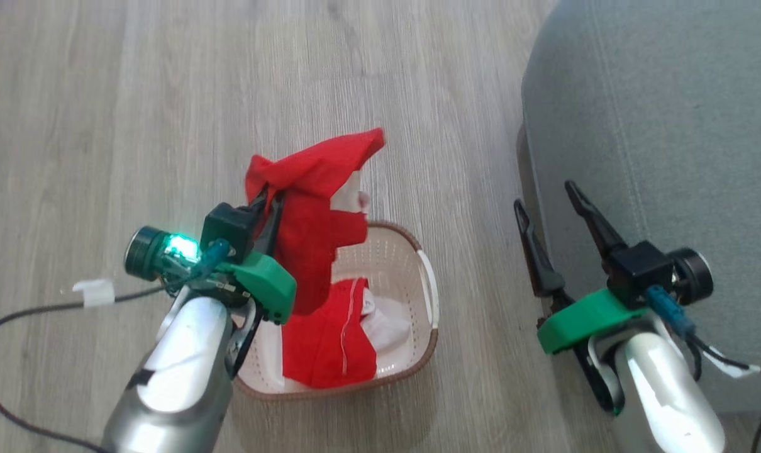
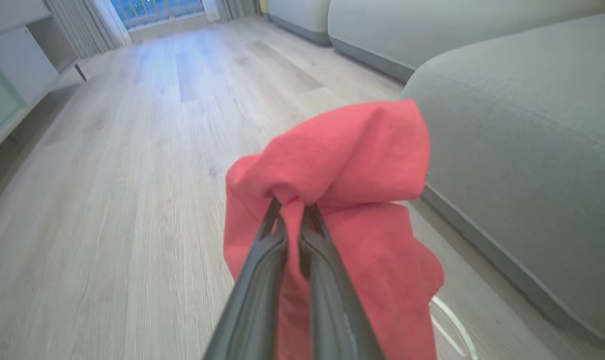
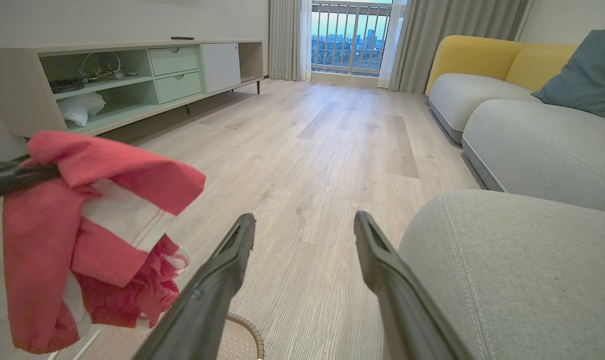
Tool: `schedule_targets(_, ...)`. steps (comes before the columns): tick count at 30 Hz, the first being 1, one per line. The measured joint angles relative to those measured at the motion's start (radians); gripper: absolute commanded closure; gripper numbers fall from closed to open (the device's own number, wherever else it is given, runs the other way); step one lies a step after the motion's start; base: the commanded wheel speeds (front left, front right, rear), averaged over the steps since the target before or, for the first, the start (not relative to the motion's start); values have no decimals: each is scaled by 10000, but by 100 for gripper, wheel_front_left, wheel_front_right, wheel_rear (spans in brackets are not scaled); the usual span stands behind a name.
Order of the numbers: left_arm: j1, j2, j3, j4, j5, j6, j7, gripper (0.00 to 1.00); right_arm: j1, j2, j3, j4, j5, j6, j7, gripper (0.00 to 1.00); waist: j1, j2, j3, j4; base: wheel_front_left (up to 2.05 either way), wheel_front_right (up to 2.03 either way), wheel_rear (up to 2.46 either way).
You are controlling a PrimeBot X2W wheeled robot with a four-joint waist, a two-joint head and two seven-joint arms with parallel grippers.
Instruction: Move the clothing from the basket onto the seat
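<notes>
My left gripper (image 1: pixel 270 200) is shut on a red garment (image 1: pixel 314 207) with white panels, which hangs lifted above the cream basket (image 1: pixel 421 277) on the floor. Its two fingers pinch a fold of this garment (image 2: pixel 342 165) in the left wrist view. More red and white clothing (image 1: pixel 336 336) lies inside the basket. My right gripper (image 1: pixel 544 198) stands open and holds nothing, by the edge of the grey seat (image 1: pixel 657 126). From the right wrist, the lifted garment (image 3: pixel 87 220) hangs at left, the basket rim (image 3: pixel 245 325) sits below, and the seat (image 3: pixel 507 270) is at right.
Pale wood floor (image 1: pixel 166 94) surrounds the basket. A long low cabinet (image 3: pixel 132 75) stands along the far wall, with a balcony window (image 3: pixel 352 35) beyond. A yellow-backed sofa (image 3: pixel 492 60) with a blue cushion continues behind the seat. A black cable (image 1: pixel 16 314) trails by my left arm.
</notes>
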Motion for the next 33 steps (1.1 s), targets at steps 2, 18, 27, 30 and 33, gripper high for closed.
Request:
schedule_targets(2,239,-8,75,-587,54,12,2,100,141,0,0,27,0,0,0,0,0,0,-223,8,0,0,0)
schedule_targets(18,1645,-318,1289,-5348,127,-29,-31,100,1058,0,242,-192,169,0,0,0,0,0,-1383,-69,0,0,0)
schedule_targets(27,1811,-426,1626,-6276,59,-508,-31,100,1090,-46,616,-654,253,0,0,0,0,0,-1420,-36,0,0,0)
schedule_targets(30,1811,-449,1668,-6291,59,-673,-31,100,1093,-144,723,-794,263,0,0,0,1,0,-1390,-30,0,0,0)
schedule_targets(33,1811,-456,1724,-6291,59,-838,-31,100,1094,-251,913,-976,328,0,0,0,1,0,-1371,-33,0,0,0)
